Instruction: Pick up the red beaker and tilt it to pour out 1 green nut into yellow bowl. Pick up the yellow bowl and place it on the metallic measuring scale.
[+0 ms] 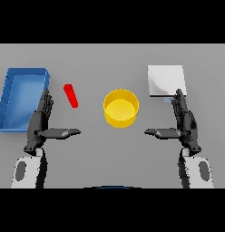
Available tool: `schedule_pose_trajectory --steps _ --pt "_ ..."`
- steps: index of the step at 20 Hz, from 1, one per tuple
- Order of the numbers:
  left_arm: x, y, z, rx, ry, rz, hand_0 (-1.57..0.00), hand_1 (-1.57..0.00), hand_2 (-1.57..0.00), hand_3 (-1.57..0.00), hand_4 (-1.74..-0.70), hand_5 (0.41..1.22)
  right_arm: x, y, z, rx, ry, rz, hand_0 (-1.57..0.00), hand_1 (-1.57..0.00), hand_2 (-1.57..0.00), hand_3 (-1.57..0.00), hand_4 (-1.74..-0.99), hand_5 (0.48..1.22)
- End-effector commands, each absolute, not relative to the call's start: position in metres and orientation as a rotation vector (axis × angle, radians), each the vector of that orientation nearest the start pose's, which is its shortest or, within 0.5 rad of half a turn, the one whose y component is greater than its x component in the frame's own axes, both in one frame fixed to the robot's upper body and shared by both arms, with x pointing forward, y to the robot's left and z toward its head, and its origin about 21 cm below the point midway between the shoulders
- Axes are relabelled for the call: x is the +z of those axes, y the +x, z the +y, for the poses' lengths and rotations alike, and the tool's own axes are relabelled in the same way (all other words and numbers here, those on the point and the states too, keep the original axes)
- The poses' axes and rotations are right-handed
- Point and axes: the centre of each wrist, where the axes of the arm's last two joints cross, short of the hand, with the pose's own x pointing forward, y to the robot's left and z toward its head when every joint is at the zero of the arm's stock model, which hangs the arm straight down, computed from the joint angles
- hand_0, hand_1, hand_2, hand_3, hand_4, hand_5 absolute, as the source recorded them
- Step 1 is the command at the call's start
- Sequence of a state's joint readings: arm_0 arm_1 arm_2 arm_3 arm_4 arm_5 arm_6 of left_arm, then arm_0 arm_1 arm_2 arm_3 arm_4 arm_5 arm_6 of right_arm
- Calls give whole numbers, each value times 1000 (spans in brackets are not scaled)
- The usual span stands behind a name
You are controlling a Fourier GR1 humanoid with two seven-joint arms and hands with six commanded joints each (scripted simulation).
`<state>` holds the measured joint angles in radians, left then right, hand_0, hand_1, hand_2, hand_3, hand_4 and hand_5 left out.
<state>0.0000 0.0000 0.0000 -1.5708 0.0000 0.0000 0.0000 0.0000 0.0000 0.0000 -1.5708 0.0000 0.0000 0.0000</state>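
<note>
Red beaker (70,95) lies untouched, the yellow bowl (120,108) looks empty and sits off the metal scale (165,80), and left hand (41,122) and right hand (183,121) wait wide open, so nothing seems done.

The left hand (40,123) and the right hand (184,123) are dark grey, almost black, each with slim segmented fingers and a long, tapering thumb. The 2 hands look like mirror copies of one another. Each narrows to a dark wrist that joins a white forearm shell. On each forearm the white casing carries a grey oval inset, and a darker grey strip runs along its inner side.
</note>
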Motion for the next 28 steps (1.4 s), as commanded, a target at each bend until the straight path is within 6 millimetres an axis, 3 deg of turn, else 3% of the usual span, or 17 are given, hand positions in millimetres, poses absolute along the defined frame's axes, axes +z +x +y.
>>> schedule_pose_trajectory --steps 1,6,9,14,17,21,28 --pt "-3 249 230 1 1 -1571 1 1 1 1 -1204 652 -3 248 -228 -1 0 -1571 1 1 1 1 -1245 681" --pt "-2 246 233 -1 1 -1575 1 1 1 1 -1204 652 -4 248 -229 0 -4 -1566 1 1 1 1 -1245 681" --pt "10 232 232 -168 73 -1601 1 1 1 1 -1212 650 3 224 -228 254 -193 -1705 1 1 1 1 -1239 679" --pt "16 227 227 -225 77 -1574 1 1 1 1 -1230 662 9 221 -223 299 -204 -1689 1 1 1 1 -1245 681" --pt "10 236 223 -249 68 -1549 1 1 1 1 -1276 691 12 220 -223 281 -166 -1706 1 1 1 1 -1265 680" --pt "6 265 217 -250 45 -1532 1 1 1 1 -1370 732 12 217 -229 256 -140 -1725 1 1 1 1 -1296 677" --pt "-10 304 215 -254 80 -1474 1 1 1 1 -1352 720 10 218 -230 234 -141 -1704 1 1 1 1 -1337 687"
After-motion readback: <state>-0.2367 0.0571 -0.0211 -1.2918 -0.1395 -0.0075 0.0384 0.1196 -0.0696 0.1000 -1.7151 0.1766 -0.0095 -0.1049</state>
